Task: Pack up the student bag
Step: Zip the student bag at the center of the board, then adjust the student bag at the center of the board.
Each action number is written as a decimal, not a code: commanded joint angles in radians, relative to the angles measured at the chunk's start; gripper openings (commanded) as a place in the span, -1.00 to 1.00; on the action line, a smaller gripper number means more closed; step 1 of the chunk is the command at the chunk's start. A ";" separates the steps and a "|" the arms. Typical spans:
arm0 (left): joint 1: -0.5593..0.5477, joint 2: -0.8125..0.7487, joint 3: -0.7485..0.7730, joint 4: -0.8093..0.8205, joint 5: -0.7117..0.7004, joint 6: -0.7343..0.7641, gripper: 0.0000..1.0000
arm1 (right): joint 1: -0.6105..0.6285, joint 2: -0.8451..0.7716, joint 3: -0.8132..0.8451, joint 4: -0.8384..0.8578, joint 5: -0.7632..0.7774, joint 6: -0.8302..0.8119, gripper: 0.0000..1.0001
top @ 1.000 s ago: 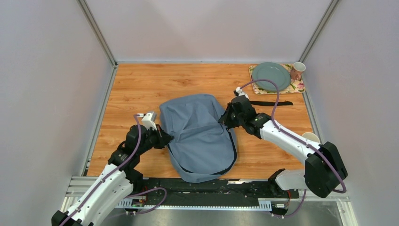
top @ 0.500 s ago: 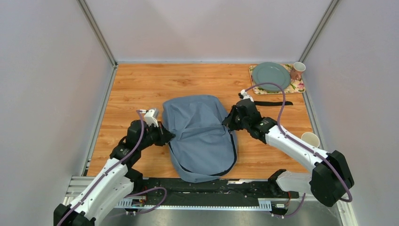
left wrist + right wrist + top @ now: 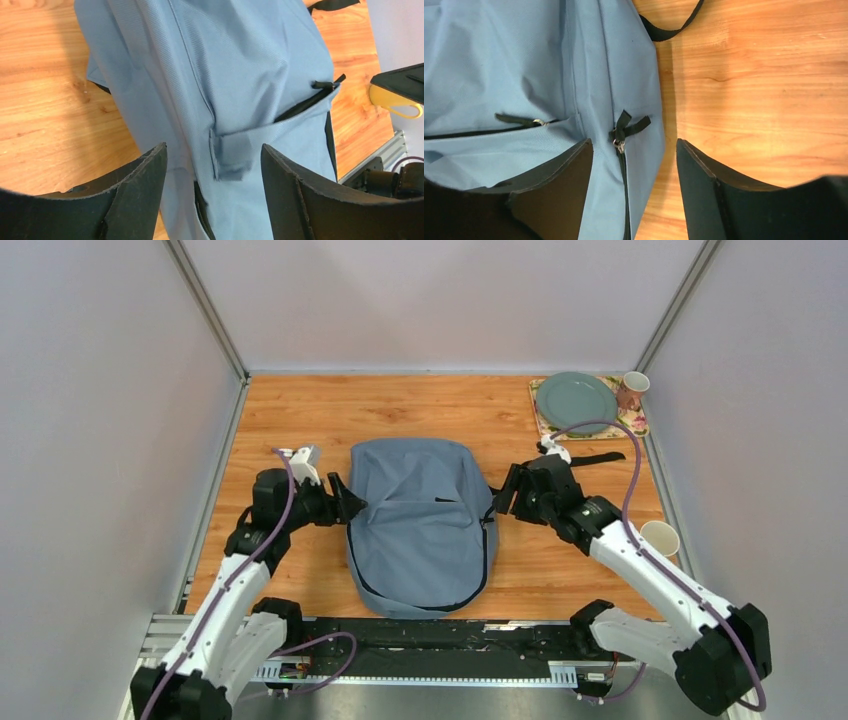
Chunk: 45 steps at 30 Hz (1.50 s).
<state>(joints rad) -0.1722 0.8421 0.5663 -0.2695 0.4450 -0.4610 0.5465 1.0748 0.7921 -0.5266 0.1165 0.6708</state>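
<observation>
Student bag (image 3: pixel 423 523) lies flat mid-tabletop, long axis running from far edge to near edge, bottom toward the far edge, rounded top close to the near edge by the arm bases. It sits between the 2 arms: left gripper (image 3: pixel 343 504) at its left edge, right gripper (image 3: pixel 503 497) at its right edge, both about level with the bag's far half, so neither arm is clearly nearer. Left jaws are spread, nothing between them; in the left wrist view the bag's side seam and a small fabric tab (image 3: pixel 231 156) sit just ahead of the gap. Right jaws are spread too, pinching nothing; in the right wrist view the main zipper pull (image 3: pixel 620 136) with its black tie lies just ahead of the gap, nearer the left-hand finger (image 3: pixel 555 192) in that view, bare tabletop (image 3: pixel 764 75) ahead of the other. Front pocket zip (image 3: pixel 306 103) looks partly open. Main zip state: can't tell. Judgement: the right arm is better placed for the zipper pull, the left for steadying the opposite edge. A loose black strap (image 3: pixel 596 458) trails toward the right edge; plate (image 3: pixel 576 402) and cup (image 3: pixel 631 390) sit at the far right corner, another cup (image 3: pixel 660 538) by the right edge.
</observation>
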 commanded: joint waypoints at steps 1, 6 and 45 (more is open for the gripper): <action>0.002 -0.161 -0.042 -0.084 -0.058 0.050 0.51 | -0.003 -0.148 0.001 -0.081 0.012 -0.008 0.32; 0.002 -0.294 -0.101 -0.148 -0.052 0.023 0.53 | -0.003 -0.240 -0.138 -0.026 -0.157 0.103 0.34; -0.121 0.413 0.146 0.232 0.170 -0.097 -0.63 | 0.072 0.258 0.110 0.161 -0.201 0.162 -0.61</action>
<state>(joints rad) -0.2756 1.2346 0.6193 -0.0284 0.5774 -0.6151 0.6189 1.3094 0.8089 -0.3634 -0.1329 0.8902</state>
